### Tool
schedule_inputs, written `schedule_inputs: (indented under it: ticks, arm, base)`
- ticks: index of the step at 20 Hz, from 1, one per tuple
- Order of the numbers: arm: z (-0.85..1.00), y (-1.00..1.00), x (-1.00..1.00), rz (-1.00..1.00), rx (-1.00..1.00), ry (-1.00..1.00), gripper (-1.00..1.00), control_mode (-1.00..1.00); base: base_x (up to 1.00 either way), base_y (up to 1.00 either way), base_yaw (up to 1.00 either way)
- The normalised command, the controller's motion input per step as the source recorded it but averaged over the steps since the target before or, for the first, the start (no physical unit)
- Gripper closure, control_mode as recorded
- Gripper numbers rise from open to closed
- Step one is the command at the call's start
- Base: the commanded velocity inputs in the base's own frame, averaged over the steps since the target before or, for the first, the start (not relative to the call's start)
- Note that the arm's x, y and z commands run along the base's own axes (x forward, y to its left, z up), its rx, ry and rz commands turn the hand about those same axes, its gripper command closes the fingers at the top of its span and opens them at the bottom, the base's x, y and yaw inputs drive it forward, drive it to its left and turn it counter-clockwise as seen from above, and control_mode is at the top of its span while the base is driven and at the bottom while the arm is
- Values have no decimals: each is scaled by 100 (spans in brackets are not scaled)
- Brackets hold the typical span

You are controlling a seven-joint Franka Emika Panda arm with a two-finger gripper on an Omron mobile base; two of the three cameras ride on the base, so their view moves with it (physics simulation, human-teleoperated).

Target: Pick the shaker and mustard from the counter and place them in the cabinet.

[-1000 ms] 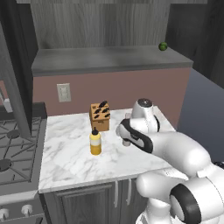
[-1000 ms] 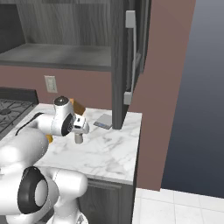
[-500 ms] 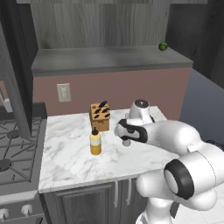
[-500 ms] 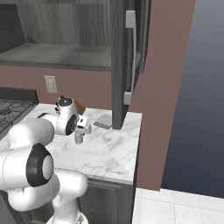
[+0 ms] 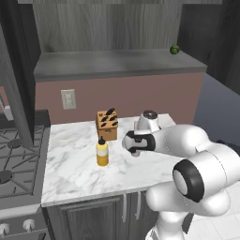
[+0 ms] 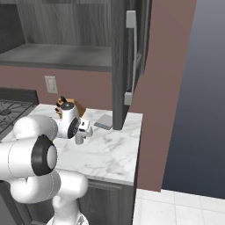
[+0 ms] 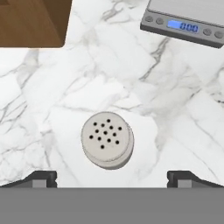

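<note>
Brown wooden knife block (image 5: 107,124) upright near the back edge of the marble top, dark handles poking out. Flat grey scale (image 7: 187,22) with a blue display toward the back right corner. Grey stove (image 5: 16,164) past the left edge. White wall outlet (image 5: 68,99) above. Small green fruit (image 5: 174,49) on the upper ledge.

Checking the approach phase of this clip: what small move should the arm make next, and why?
Probably lower straight down over the shaker. In the hand view its perforated cap sits between the two spread fingertips, jaws open, nothing held, with the shaker standing upright on the counter clear of the scale and the knife block.
</note>
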Motion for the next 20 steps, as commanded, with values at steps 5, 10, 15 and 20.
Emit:
schedule_inputs:
  ticks: [5,10,15,20]
  arm:
    - [-13,0,15,0,0,-1,-100,-100]
    - [-10,1,17,0,0,-1,-100,-100]
    - [-9,4,14,0,0,-1,-100,-100]
    - [-11,6,13,0,0,-2,100,-100]
  base:
    - [0,0,0]
    - [0,0,0]
    - [0,0,0]
    - [0,0,0]
